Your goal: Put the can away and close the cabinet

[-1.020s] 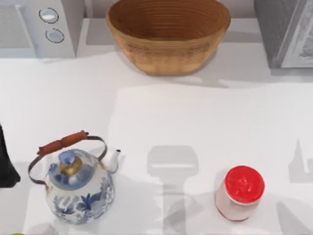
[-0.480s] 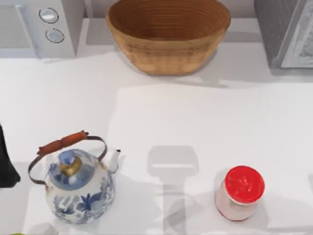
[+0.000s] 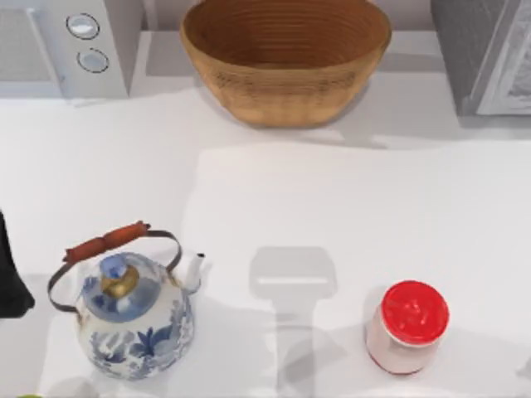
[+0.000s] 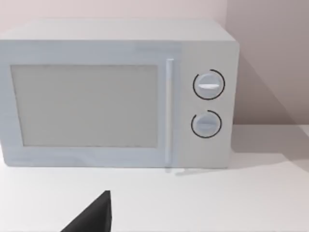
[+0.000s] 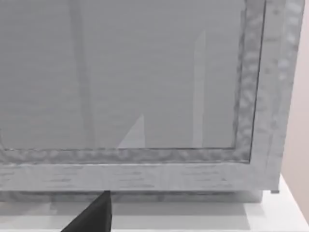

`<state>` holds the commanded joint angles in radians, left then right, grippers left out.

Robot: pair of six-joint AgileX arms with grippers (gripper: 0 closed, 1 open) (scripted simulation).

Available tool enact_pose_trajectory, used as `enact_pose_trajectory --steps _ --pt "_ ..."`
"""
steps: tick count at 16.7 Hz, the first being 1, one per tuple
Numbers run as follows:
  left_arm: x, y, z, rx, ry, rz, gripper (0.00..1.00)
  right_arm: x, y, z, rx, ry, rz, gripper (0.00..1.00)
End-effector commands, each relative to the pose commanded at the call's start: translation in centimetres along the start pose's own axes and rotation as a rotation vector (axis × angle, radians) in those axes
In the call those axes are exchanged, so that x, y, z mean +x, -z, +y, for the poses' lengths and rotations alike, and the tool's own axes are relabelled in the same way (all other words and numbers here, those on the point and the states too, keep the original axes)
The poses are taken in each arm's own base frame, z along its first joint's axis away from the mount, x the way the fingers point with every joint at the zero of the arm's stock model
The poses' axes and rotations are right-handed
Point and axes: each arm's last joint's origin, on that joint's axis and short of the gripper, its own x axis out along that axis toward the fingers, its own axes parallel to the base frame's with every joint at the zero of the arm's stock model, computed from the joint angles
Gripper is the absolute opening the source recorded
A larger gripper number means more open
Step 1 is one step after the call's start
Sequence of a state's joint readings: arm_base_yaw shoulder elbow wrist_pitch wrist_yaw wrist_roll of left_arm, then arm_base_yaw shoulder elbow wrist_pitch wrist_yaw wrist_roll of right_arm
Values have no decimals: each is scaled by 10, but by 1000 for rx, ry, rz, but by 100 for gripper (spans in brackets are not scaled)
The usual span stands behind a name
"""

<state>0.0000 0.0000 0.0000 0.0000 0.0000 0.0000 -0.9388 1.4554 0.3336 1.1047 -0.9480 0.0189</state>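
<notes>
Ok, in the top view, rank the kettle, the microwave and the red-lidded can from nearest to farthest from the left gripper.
1. Kettle, front left, beside the left gripper.
2. Microwave, back left corner.
3. Red-lidded can, front right.

A white table (image 3: 348,191) fills the top view, lit so that soft grey shadows fall across its near half. At the far left corner stands a pale grey microwave (image 4: 116,92) with two round dials (image 4: 208,85) beside its door. A woven wicker basket (image 3: 286,54) sits at the far middle. At the far right stands a grey cabinet (image 3: 481,54) with a mottled frame. Behind the microwave rises a plain pinkish-beige wall (image 4: 265,58).
</notes>
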Motion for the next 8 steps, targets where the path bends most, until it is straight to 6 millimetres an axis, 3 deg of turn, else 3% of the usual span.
enact_pose_trajectory --steps 3,8 --pt "0 0 0 0 0 0 100 -8 4 -19 -20 15 -15 100" --pt "0 0 0 0 0 0 100 -9 5 -22 -24 19 -18 100"
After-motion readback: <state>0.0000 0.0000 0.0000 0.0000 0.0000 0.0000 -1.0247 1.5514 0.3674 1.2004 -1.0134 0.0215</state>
